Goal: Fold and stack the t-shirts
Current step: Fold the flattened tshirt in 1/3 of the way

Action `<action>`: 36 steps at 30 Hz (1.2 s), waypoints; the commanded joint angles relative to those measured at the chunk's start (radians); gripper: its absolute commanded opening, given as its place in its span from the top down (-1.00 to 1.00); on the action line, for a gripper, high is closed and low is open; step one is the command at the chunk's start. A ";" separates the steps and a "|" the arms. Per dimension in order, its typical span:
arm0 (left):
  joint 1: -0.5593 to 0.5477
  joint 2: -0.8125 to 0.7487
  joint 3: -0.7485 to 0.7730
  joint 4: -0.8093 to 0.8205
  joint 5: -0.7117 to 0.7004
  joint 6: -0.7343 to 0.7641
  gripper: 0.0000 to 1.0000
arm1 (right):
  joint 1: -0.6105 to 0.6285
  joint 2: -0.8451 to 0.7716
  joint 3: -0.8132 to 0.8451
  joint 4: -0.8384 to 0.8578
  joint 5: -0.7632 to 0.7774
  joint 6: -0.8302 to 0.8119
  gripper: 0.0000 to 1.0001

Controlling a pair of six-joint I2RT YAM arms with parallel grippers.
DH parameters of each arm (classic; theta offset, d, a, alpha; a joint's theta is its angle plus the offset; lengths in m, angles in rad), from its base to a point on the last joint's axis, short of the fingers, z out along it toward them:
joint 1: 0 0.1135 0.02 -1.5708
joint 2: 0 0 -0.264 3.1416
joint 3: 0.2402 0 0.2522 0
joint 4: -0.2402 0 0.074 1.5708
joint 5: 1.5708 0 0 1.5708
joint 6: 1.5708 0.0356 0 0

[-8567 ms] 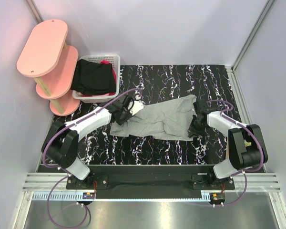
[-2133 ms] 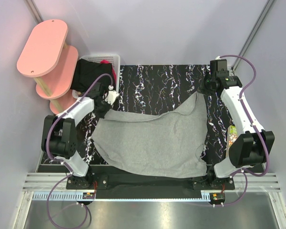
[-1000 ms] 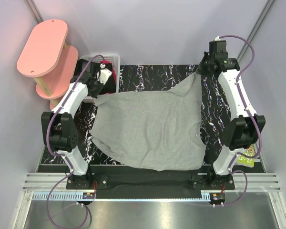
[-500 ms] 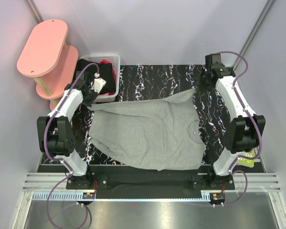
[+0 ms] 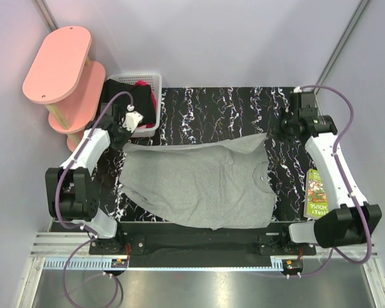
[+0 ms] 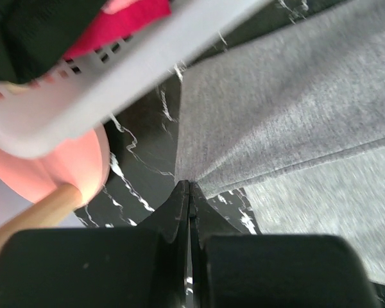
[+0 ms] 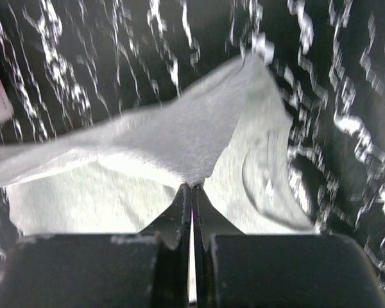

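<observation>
The light grey t-shirt (image 5: 199, 183) lies spread across the black marbled table (image 5: 218, 109), collar to the right. My left gripper (image 5: 122, 141) is shut on its far left corner, beside the basket; the left wrist view shows the jaws pinched on the grey cloth (image 6: 276, 115) at its edge. My right gripper (image 5: 275, 133) is shut on the far right corner; the right wrist view shows that corner (image 7: 186, 141) raised off the table. The black garment (image 5: 119, 96) and magenta cloth (image 5: 141, 83) lie in the basket.
The white lattice basket (image 5: 155, 80) stands at the far left, close to my left gripper, and also shows in the left wrist view (image 6: 115, 77). A pink three-tier shelf (image 5: 58, 64) stands left of it. A green printed booklet (image 5: 317, 192) lies at the table's right edge.
Both grippers have brought the shirt's far edge down and toward the near side. The right arm has swung out to the right. The shirt now lies flatter.
</observation>
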 commanded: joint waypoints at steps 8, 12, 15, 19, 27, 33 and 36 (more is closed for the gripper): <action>-0.009 -0.142 -0.203 0.056 0.047 0.032 1.00 | 0.214 -0.254 -0.377 0.000 -0.254 0.189 1.00; -0.009 -0.116 -0.170 0.053 0.047 0.023 1.00 | 0.281 -0.328 -0.388 -0.039 -0.192 0.228 1.00; -0.012 -0.106 -0.156 0.051 0.053 0.015 1.00 | 0.281 -0.334 -0.443 -0.096 -0.084 0.221 1.00; -0.020 -0.099 -0.165 0.053 0.052 0.014 1.00 | 0.281 -0.339 -0.506 -0.104 -0.037 0.232 1.00; -0.020 -0.100 -0.182 0.056 0.056 0.015 1.00 | 0.281 -0.305 -0.515 -0.190 -0.067 0.185 -0.98; -0.020 -0.111 -0.180 0.055 0.061 0.012 1.00 | 0.282 -0.227 -0.278 -0.199 0.046 0.134 -0.99; -0.020 -0.119 -0.185 0.055 0.062 0.008 1.00 | 0.278 -0.123 -0.212 -0.161 0.144 0.106 -0.99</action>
